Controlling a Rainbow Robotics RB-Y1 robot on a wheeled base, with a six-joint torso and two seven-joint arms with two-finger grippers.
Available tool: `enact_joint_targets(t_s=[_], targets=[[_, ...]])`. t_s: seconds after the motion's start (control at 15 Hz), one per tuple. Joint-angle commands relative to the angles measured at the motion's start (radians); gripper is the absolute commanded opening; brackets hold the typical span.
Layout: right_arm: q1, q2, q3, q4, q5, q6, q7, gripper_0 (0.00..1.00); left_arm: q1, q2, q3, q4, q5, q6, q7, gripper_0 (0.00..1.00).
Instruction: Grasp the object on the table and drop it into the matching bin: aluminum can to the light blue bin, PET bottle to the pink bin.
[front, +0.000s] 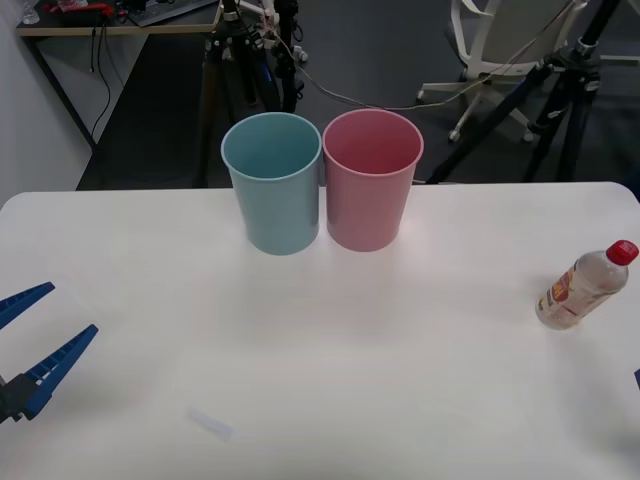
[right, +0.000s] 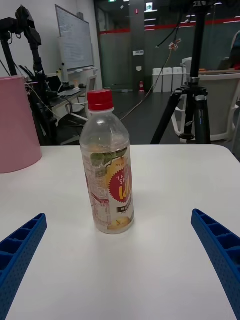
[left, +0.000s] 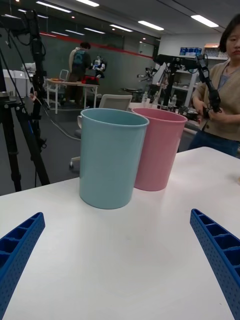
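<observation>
We find the PET bottle (front: 586, 285) standing upright on the white table (front: 320, 340), far over on our right side and well apart from the pink bin (front: 371, 178) and the light blue bin (front: 273, 181), which stand touching at the far middle. Our right gripper (right: 120, 260) is the nearer one: its blue fingers are spread wide, holding nothing, with the bottle straight ahead between them, long axis vertical. Our left gripper (front: 30, 350) waits released at the left edge, facing the bins.
</observation>
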Motion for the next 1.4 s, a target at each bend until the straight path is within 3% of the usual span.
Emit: enact_joint_targets(t_s=[0.07,0.6,1.4], targets=[[-0.084,-0.007,0.024,0.078,0.002,-0.002,0.002,1.00,0.000,0.000,0.000,0.000,0.000,0.000,0.000,1.00],[-0.280,-0.006,0.098,0.228,0.022,0.001,0.025,1.00,0.000,0.000,0.000,0.000,0.000,0.000,0.000,1.00],[-0.386,0.016,0.141,0.228,0.023,0.150,0.046,1.00,0.000,0.000,0.000,0.000,0.000,0.000,0.000,1.00]])
